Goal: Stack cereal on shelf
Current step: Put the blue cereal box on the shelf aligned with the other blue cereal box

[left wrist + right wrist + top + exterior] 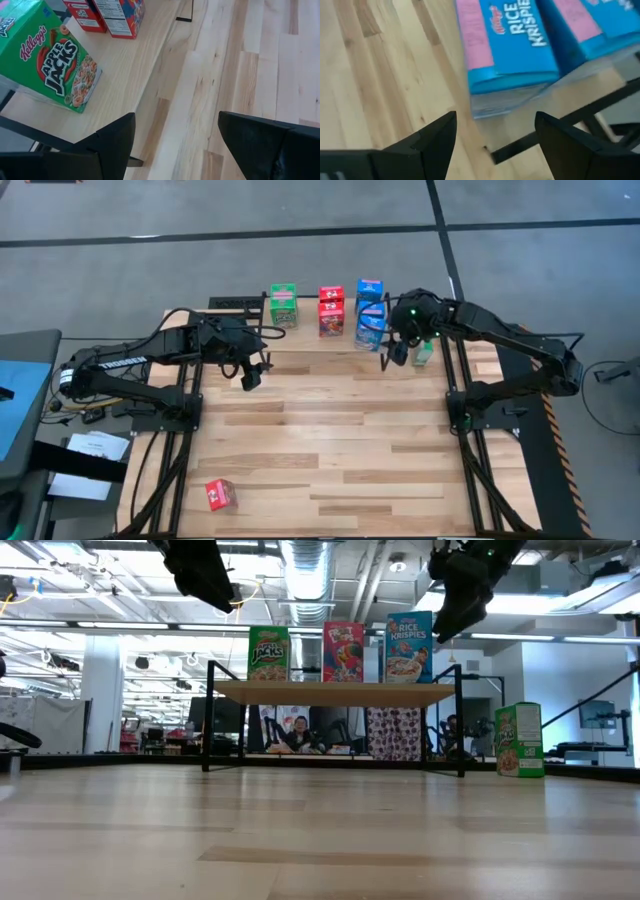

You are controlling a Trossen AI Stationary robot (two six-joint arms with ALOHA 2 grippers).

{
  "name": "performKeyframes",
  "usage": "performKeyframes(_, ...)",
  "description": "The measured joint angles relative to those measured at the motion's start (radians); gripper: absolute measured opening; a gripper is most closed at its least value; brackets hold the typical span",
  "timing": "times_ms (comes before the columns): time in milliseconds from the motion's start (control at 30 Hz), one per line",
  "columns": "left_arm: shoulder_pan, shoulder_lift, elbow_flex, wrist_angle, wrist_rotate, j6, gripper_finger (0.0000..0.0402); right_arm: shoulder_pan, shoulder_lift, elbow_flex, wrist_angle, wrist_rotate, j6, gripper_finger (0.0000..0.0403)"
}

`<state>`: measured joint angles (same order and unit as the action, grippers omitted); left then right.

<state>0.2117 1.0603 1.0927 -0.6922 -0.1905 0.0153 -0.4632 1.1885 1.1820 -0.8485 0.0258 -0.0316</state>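
Observation:
The shelf (335, 692) stands at the table's far edge on thin black legs. On its wooden top stand green boxes (283, 305), red boxes (331, 310) and blue boxes (369, 310). One green box (423, 352) stands upright on the table to the right of the shelf. One red box (220, 494) lies near the front left corner. My left gripper (250, 370) hangs open above the table, near the shelf's left end, facing the Apple Jacks box (50, 60). My right gripper (395, 350) hangs open by the shelf's right end, beside a Rice Krispies box (510, 45).
The shelf's black legs (460, 720) reach down to the tabletop at both its ends. The slatted tabletop (330, 450) lies bare but for the red box between the shelf and the front edge. Papers and cables (90, 455) lie off the table's left side.

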Motion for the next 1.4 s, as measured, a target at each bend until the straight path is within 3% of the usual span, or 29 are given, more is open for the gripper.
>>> performKeyframes(433, 0.0, 0.0, 0.0, 0.001, 0.0, 0.003, 0.0275, 0.079, 0.014, 0.0, 0.031, -0.108, 0.146, 0.0294)
performKeyframes(800, 0.0, 0.0, 0.0, 0.002, 0.0, -0.007, 0.0275, 0.068, 0.044, 0.001, 0.04, -0.107, 0.174, 0.0294)
performKeyframes(1000, 0.0, 0.0, 0.0, 0.002, 0.0, -0.009, 0.0275, 0.049, 0.044, 0.001, 0.045, -0.043, 0.211, 0.0294)
performKeyframes(1400, 0.0, 0.0, 0.0, 0.002, 0.0, -0.009, 0.0275, 0.115, 0.04, 0.001, -0.009, -0.092, 0.315, 0.0294)
